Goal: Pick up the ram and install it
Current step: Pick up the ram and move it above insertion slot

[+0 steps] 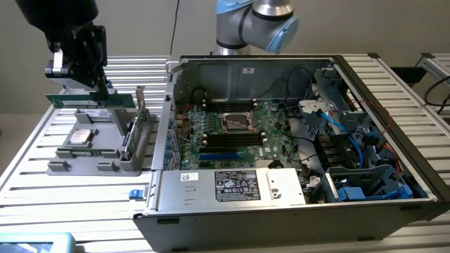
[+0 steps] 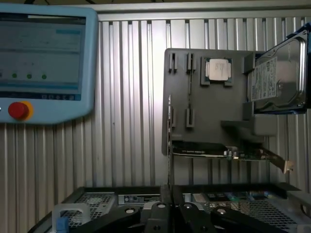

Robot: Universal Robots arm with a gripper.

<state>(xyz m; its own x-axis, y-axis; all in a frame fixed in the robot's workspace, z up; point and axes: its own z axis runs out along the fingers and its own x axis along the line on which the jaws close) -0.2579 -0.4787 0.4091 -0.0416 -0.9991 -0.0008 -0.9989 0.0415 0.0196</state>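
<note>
Exterior view: jaws clamped on ram (image 1: 70, 98), held horiz. over gray tray (image 1: 98, 157), beside PC case (image 1: 246, 224).

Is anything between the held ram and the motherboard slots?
Yes: the open computer case's grey metal side wall rises between the thin green ram stick in the shut gripper and the black motherboard slots; above, nothing visible.

Processor chip (image 2: 217, 69) on grey holder (image 2: 214, 114)

a ribbed silver metal table (image 1: 63, 191) under even light, a plain grey wall (image 1: 140, 26) behind
</note>
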